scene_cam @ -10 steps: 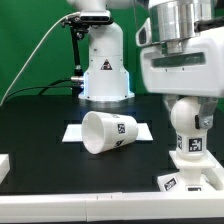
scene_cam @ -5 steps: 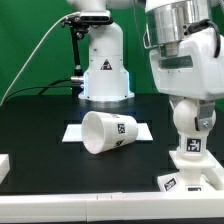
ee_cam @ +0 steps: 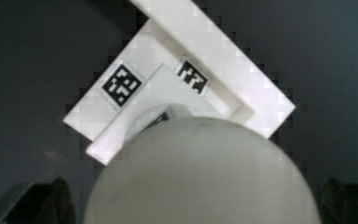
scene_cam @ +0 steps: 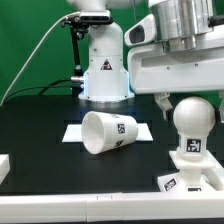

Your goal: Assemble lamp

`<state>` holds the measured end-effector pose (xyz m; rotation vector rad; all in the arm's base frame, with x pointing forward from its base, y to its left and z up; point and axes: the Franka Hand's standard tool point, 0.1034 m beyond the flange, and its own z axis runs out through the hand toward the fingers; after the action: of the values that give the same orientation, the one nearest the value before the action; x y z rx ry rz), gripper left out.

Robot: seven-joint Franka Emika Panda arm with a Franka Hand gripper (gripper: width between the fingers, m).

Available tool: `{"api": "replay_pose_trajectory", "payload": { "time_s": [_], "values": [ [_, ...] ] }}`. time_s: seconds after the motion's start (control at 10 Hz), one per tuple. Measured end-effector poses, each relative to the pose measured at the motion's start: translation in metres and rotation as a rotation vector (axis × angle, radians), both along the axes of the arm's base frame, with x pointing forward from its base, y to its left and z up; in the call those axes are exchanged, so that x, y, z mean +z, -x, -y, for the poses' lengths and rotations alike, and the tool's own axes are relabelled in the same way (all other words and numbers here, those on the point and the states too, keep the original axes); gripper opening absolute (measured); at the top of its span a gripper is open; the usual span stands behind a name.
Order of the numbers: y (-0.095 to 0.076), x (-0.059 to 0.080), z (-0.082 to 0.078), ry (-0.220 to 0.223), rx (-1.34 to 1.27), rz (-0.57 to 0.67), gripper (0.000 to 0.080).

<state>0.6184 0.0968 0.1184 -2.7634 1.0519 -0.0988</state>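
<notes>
Over by the base, the gripper is hovering spread astride the bulb; I'm thinking it should be staying low to turn and close on the bulb again, not nudging it.

- The shade lies on its side at mid-tabletop, partly over the marker board.
- The bulb stands upright on the base, near the tabletop's front corner at the exterior view's right.
- The tool hangs over the bulb.
</notes>
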Motion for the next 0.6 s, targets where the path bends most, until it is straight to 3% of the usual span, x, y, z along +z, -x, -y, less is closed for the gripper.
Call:
{"api": "replay_pose_trajectory", "payload": {
  "time_s": [0.1, 0.2, 0.3, 0.5, 0.6],
  "values": [
    [0.0005, -0.0001, -0.0004, 0.033, 0.111, 0.012, 0.0698],
    [0.0004, 0.0014, -0.0036, 0.116, 0.335, 0.031, 0.0698],
    [-0.0029, 0.0046, -0.0046, 0.163, 0.544, 0.054, 0.0698],
    [-0.0019, 0.0043, -0.01, 0.21, 0.83, 0.056, 0.0698],
    [-0.0013, 0.0039, -0.0046, 0.239, 0.865, 0.106, 0.0698]
  ]
}}
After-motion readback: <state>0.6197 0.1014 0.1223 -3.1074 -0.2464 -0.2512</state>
